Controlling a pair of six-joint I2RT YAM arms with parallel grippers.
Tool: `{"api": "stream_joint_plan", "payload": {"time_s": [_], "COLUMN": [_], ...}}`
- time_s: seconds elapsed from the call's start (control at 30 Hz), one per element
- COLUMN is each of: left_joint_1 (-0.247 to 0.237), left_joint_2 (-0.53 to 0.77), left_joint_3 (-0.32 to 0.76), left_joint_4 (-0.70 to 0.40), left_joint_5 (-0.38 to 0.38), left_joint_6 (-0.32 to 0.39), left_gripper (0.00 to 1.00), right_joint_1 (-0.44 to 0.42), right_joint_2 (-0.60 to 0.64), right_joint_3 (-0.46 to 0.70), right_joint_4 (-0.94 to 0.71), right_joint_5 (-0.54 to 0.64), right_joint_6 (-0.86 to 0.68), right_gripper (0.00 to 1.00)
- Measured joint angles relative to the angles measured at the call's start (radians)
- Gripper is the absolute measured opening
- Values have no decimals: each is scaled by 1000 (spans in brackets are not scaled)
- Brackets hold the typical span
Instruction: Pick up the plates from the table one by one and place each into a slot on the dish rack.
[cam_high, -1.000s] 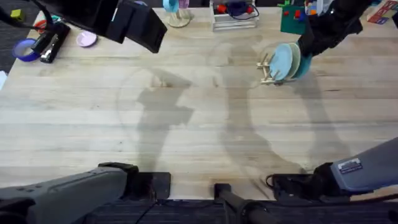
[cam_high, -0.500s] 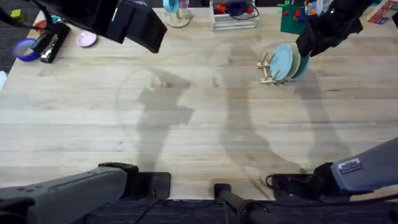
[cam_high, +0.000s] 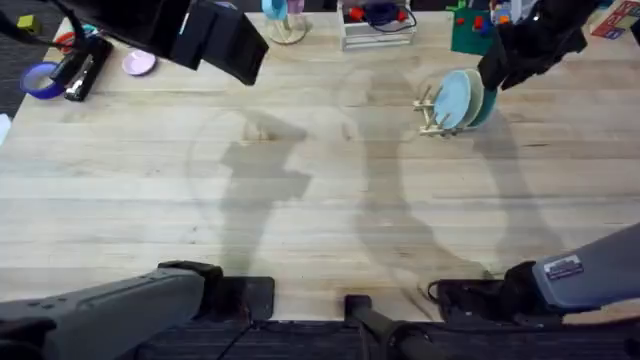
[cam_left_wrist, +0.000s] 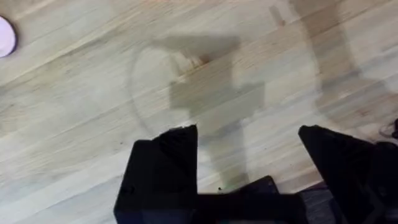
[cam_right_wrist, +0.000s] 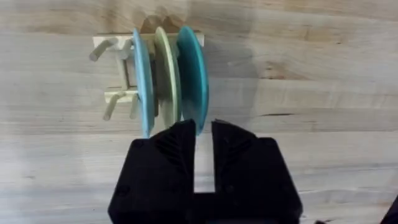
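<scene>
Turquoise and cream plates stand on edge in the dish rack at the upper right of the overhead view. The right wrist view separates three there: a light blue plate, a cream plate and a turquoise plate. The right end effector is released, its fingers slightly apart just beside the turquoise plate's rim. The left end effector hangs wide open over bare table. Since a second ago the right gripper has opened slightly.
</scene>
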Motion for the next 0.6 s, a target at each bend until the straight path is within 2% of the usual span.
{"api": "stream_joint_plan", "payload": {"time_s": [0.17, 0.33, 0.37, 0.4, 0.5, 0.6], "left_joint_1": [0, 0, 0, 0, 0, 0], "left_joint_2": [0, 0, 0, 0, 0, 0], "left_joint_3": [0, 0, 0, 0, 0, 0], "left_joint_4": [0, 0, 0, -1, -1, -2], "left_joint_5": [0, 0, 0, 0, 0, 0], "left_joint_6": [0, 0, 0, 0, 0, 0], "left_gripper": [995, 995, 995, 995, 995, 995], "right_joint_1": [0, 0, 0, 0, 0, 0], "right_joint_2": [-85, -210, -235, -304, -364, -426], "right_joint_3": [0, 0, 0, 0, 0, 0], "right_joint_4": [-1, -24, -36, -89, -141, -175], "right_joint_5": [0, -11, -20, -57, -88, -130], "right_joint_6": [1, 5, 5, 9, 12, 15], "right_gripper": [244, 388, 421, 505, 592, 726]}}
